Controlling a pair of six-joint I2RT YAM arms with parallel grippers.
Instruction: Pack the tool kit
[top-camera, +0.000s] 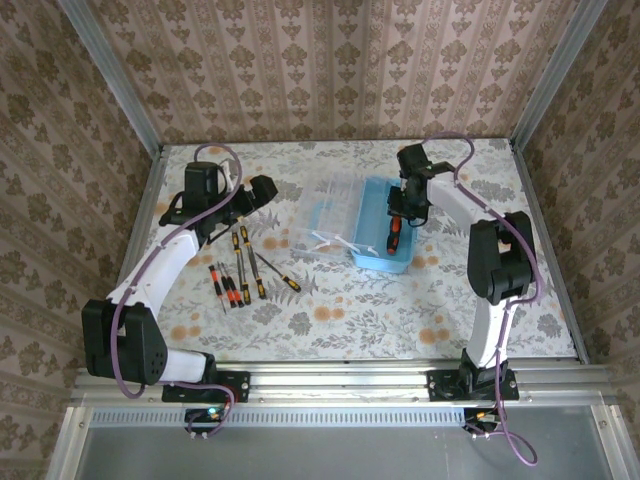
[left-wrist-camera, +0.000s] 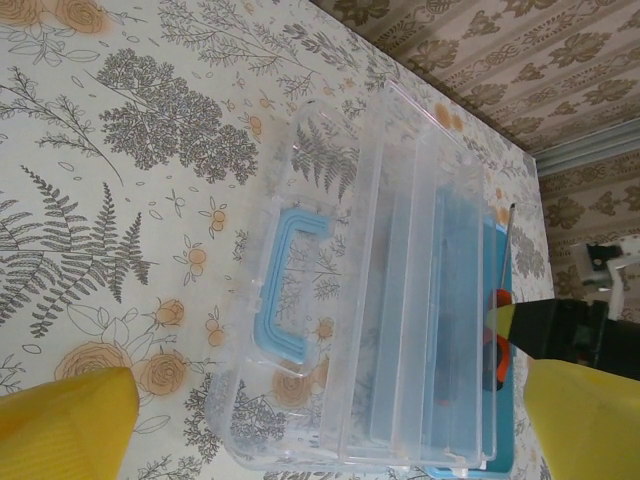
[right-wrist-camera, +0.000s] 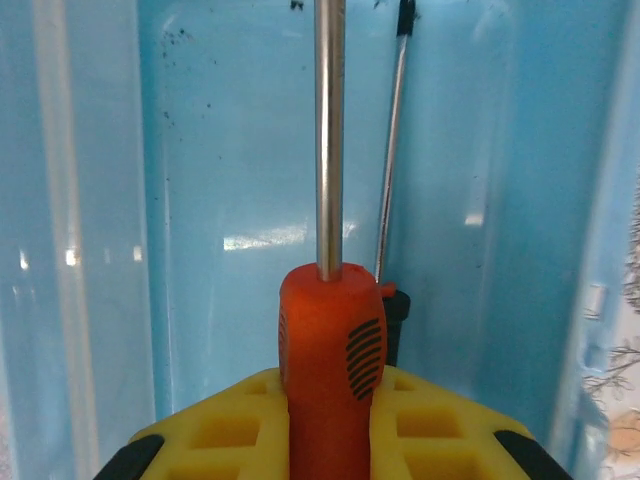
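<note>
The tool kit's light-blue case (top-camera: 372, 250) lies open mid-table, its clear lid (top-camera: 332, 216) folded out to the left. My right gripper (top-camera: 396, 222) hangs over the case, shut on an orange-and-black screwdriver (right-wrist-camera: 328, 345) whose steel shaft points into the tray (right-wrist-camera: 200, 200). A second screwdriver (right-wrist-camera: 390, 200) lies inside the tray by the right wall. My left gripper (top-camera: 266, 190) stands open just left of the lid. In the left wrist view its yellow fingers (left-wrist-camera: 65, 420) frame the clear lid (left-wrist-camera: 400, 290) and its blue handle (left-wrist-camera: 285, 285).
Several loose screwdrivers (top-camera: 240, 272) with orange-and-black handles lie on the floral tablecloth left of the case, near the left arm. Patterned walls close in the table at the back and both sides.
</note>
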